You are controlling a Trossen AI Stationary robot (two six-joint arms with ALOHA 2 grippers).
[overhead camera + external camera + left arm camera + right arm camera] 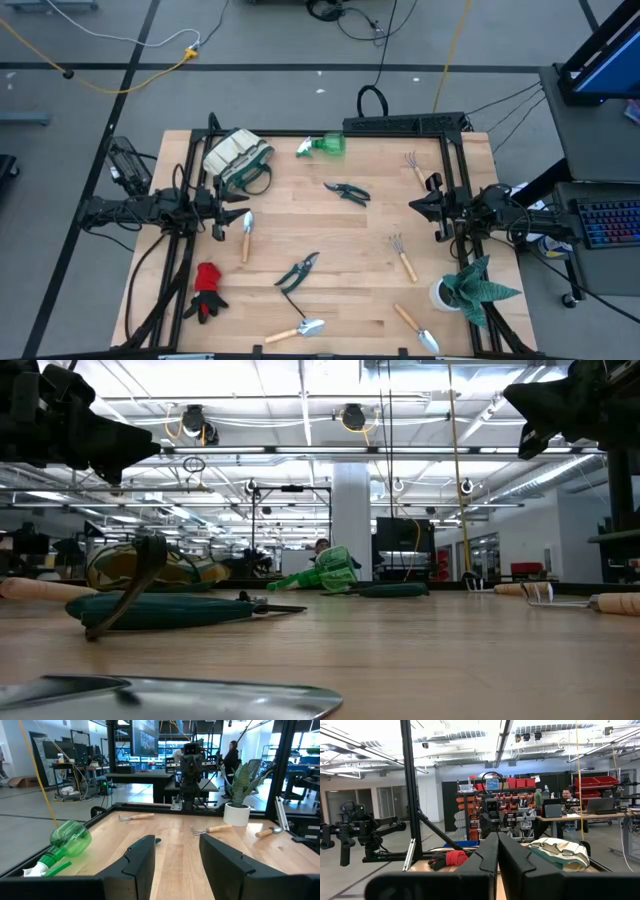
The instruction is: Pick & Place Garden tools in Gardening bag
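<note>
Trowels first, two along the front edge of the table: centre trowel with its blade lying closest to the low camera, corner trowel on the right arm's side, well apart from it

Next back, red glove flat on the wood on the left arm's side; potted plant opposite it on the right arm's side

Between those two, near shears lying flat, and near fork-rake just beyond the plant

Third trowel farther in, handle toward the front, blade just beside the left gripper

Left gripper held above the table at mid-depth, pointing across toward the other arm; fingers standing apart with only bare wood showing between them, nothing held

Right gripper facing it from the opposite side, also raised off the wood; fingers pressed together, nothing in them

Beyond the grippers, far shears near the middle and far fork-rake toward the right arm's back corner

Farthest back, gardening bag in the left arm's back corner, slumped, dark loop handle hanging toward the front; none of the tools in it or touching it

Green spray bottle on its side at the back edge, beside the bag but apart from it
</note>
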